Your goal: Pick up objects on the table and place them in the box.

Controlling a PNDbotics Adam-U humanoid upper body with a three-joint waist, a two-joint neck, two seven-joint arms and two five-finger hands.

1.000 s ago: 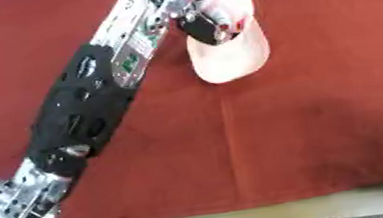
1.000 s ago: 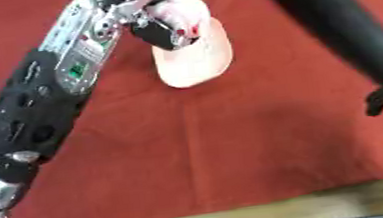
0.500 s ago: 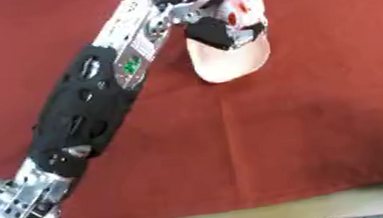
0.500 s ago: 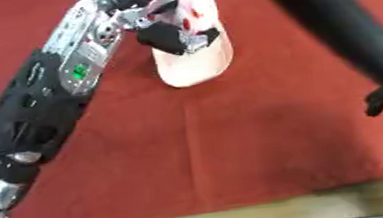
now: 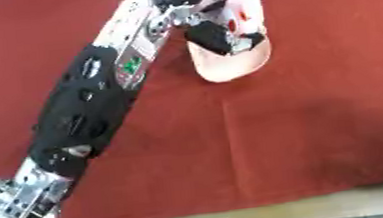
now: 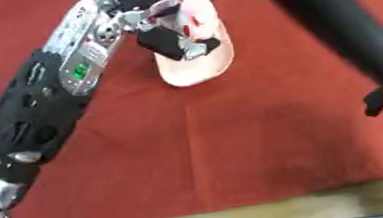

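The left hand's fingers (image 5: pixel 223 35) are curled round a pale pink, rounded, cap-like object with red marks (image 5: pixel 235 51), pinching its upper part, near the far edge of the red-clothed tabletop (image 5: pixel 277 138). Whether it rests on the cloth or hangs just clear, I cannot tell. The box shows in neither view. To do this well, keep the object level, raise it clear before swinging, and avoid the right arm (image 6: pixel 345 31) crossing the right side.
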